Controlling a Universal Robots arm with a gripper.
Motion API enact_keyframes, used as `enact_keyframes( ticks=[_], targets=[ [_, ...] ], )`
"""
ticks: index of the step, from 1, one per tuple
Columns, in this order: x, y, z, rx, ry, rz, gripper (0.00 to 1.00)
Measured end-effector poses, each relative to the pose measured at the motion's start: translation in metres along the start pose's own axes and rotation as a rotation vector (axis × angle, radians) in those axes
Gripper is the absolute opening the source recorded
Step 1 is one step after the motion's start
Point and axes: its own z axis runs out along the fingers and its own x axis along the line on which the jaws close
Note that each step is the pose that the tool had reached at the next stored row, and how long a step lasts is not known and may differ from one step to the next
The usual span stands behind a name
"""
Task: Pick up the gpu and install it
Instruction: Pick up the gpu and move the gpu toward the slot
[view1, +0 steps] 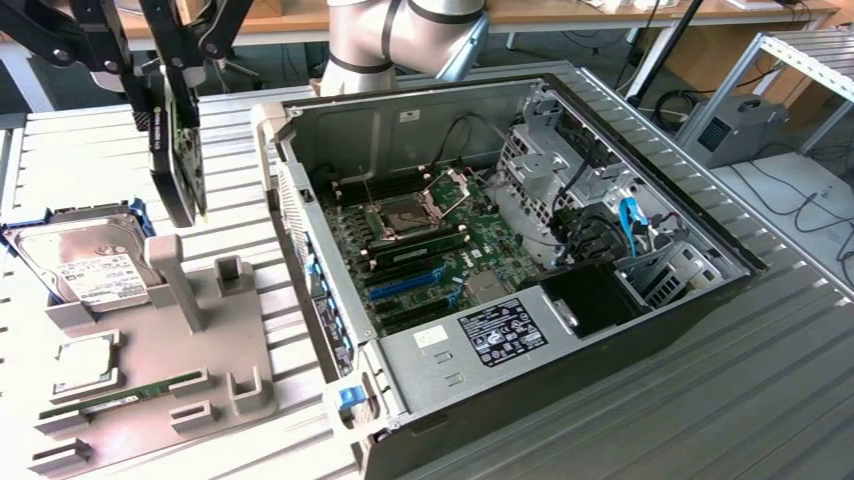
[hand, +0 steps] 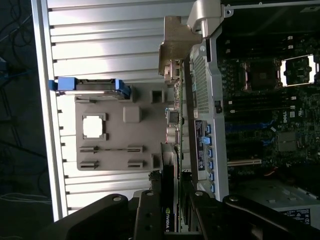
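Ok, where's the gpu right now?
The gpu hangs on edge in the gripper at the exterior view's left, above the grey parts tray and beside the open computer case.

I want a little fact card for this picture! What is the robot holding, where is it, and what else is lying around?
Pincer: shut on the graphics card, gripping its upper end
Graphics card: hanging upright in the air, over the side of the grey tray next to the computer; not yet in the computer
Computer: lying open, at the exterior view's right of the card, green board showing inside
Hard drive: in a blue holder at the tray's edge
Memory stick: lying flat on the tray
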Motion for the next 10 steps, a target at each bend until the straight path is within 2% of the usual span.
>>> enact_keyframes(
  ticks=[10],
  targets=[
    [-0.0003,-0.0008,0.0053,0.0,0.0001,0.0,0.26]
  ],
)
